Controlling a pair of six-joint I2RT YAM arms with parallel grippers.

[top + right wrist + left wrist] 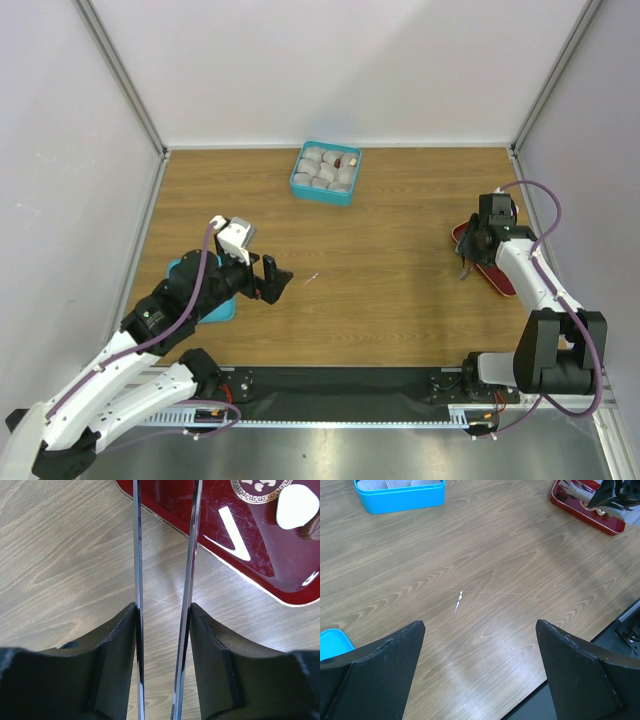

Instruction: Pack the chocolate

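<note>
Near edge, left side: left gripper (272,278) hangs well above the brown wood-grain table (400,300), jaws spread wide apart, nothing between them; its wrist view shows both black fingers (385,670) with bare wood in the gap and a thin white scratch mark (459,601) just ahead; a flat teal rounded-corner piece (222,308) lies under that arm, only its corner showing in the left wrist view.

Right side, mid-depth: right gripper (163,609) is clamped on the long metal tweezers (137,555), pads pressing the two shiny blades, which stand apart with a gap between them; top view shows the silver tweezer tips below the fingers, so the grip reads there as well as in the right wrist view; tweezers point toward the glossy dark-red tray (210,515); on the tray a pale cream chocolate piece (298,506) sits beside a gold-patterned emblem, clear of the tweezer tips.

Far centre: teal rectangular box (297,185) filled with whitish crinkled paper cups (312,166); one dark brown chocolate piece (350,160) in a cup at the far right corner, seen only from the top; the left wrist view cuts the box off at the rim.
</note>
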